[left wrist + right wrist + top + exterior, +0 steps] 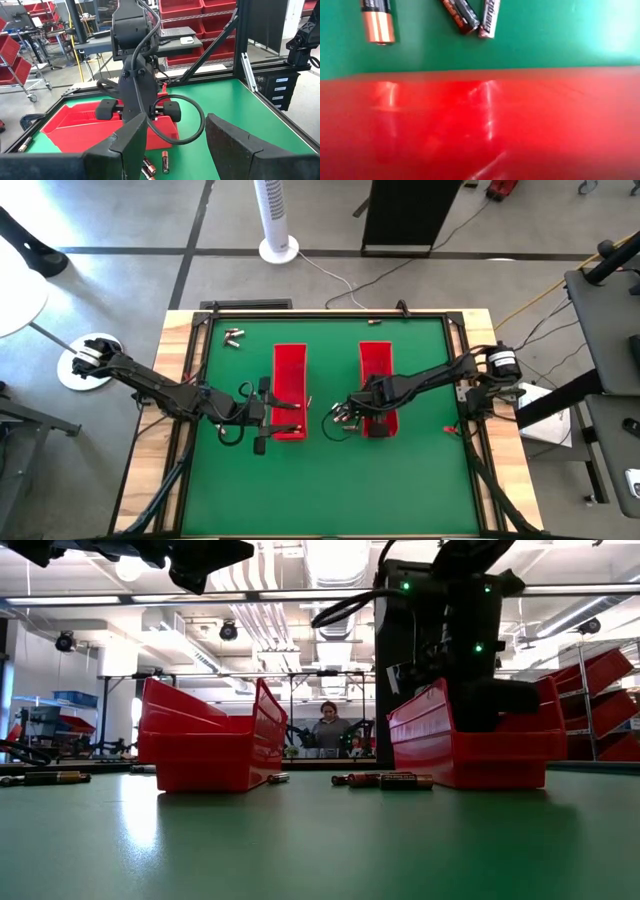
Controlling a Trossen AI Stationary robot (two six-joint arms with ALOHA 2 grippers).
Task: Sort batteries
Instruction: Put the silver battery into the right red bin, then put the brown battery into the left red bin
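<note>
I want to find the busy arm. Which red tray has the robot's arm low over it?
The right-hand red tray. The right gripper hangs at its near end, by loose batteries. The other red tray has the left gripper waiting high above it.

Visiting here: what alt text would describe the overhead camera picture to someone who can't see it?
Two dark robot arms meet over a green table beside two red trays; the right gripper hovers by batteries.
</note>
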